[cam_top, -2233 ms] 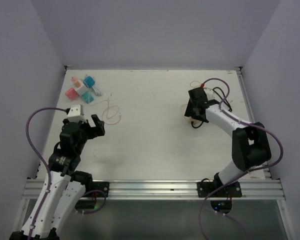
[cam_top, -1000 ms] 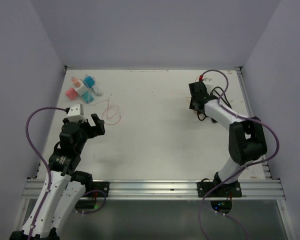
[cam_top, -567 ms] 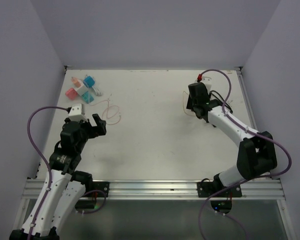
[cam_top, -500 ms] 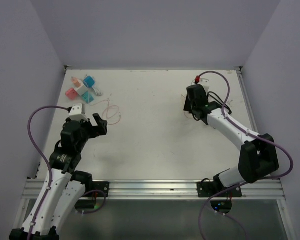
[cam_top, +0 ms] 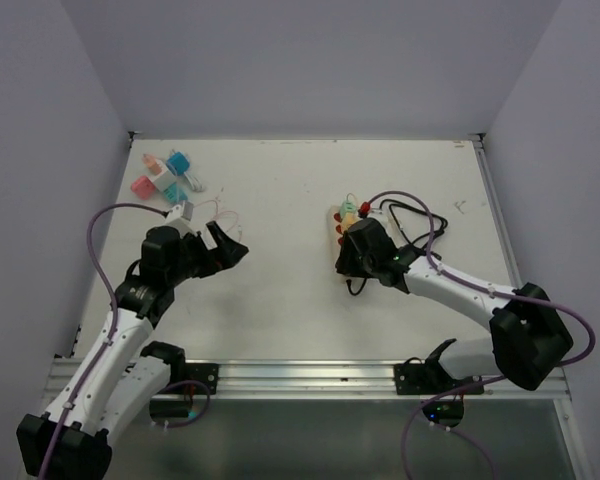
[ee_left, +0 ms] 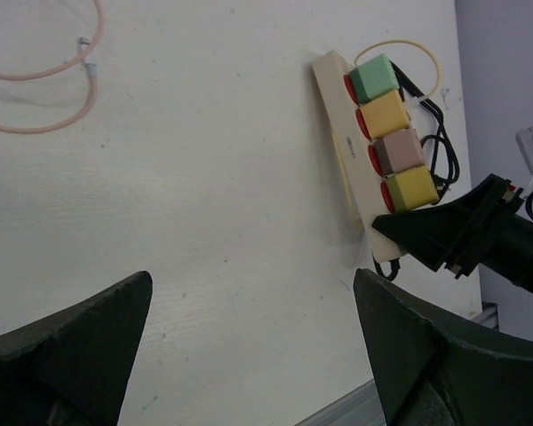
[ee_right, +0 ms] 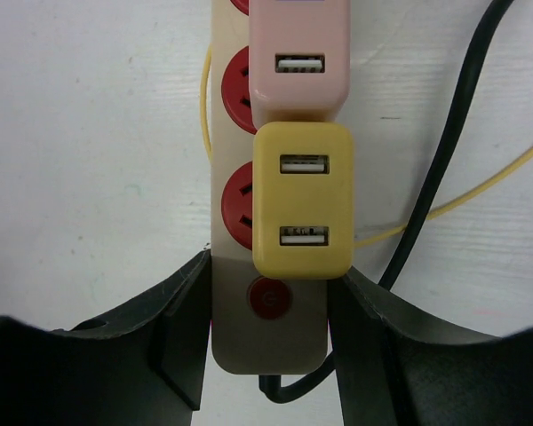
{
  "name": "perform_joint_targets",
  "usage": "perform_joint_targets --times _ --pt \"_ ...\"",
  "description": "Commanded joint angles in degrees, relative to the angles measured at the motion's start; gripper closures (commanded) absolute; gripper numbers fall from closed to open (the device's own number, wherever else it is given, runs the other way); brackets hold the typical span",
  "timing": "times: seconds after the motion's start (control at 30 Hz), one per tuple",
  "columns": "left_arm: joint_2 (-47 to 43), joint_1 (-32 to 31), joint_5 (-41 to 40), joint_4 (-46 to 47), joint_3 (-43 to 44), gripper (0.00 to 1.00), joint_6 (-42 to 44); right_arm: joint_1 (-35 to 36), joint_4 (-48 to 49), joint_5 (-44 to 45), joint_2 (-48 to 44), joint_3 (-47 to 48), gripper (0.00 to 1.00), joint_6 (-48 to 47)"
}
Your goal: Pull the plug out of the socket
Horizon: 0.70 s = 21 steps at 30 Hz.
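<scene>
Sitting mid-way across the table (cam_top: 280,310), the cream power strip (ee_right: 268,342) carries four cube plugs (ee_left: 398,151): green, yellow, pink, yellow. Right gripper (ee_right: 268,302) pinches its switch end; left gripper (ee_left: 250,293) gapes wide, holding nothing.

**Left arm** (cam_top: 120,335) and **right arm** (cam_top: 460,290): each is built of smooth white link shells alternating with black cylindrical joint housings, and is mounted on a black base plate (cam_top: 185,378). A purple cable (cam_top: 90,250) loops loosely along the outside of each arm; the one on the right arm meets a small red connector (cam_top: 364,207) at the wrist, and the left wrist carries a small white camera block (cam_top: 181,211). The left gripper (ee_left: 251,275) and the right gripper (ee_right: 271,266) have matte black, wedge-shaped fingers (ee_left: 67,351) with flat inner faces.
</scene>
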Motion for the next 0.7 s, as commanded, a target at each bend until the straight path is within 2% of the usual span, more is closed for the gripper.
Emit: perform_joint_targets --times 0.0,0.3,0.47,0.67 --pt "0.6 -3.0 3.9 7.6 2.1 0.00 -8.4 1.8 7.9 -5.7 -2.7 -0.7 1.00 6.3" --pt "7.7 -15.3 -2.1 15.7 0.7 0.03 -16.4 3.1 18.7 -12.9 -6.0 -7.0 1.00 11.2" --pt "15.8 -23.2 -8.0 19.7 2.9 0.04 -18.8 3.7 24.9 -17.9 -6.1 -12.1 1.00 13.7" --pt "23.4 -26.1 -12.2 21.0 4.2 0.04 -21.8 5.3 30.0 -21.3 -7.0 -14.7 1.00 13.4"
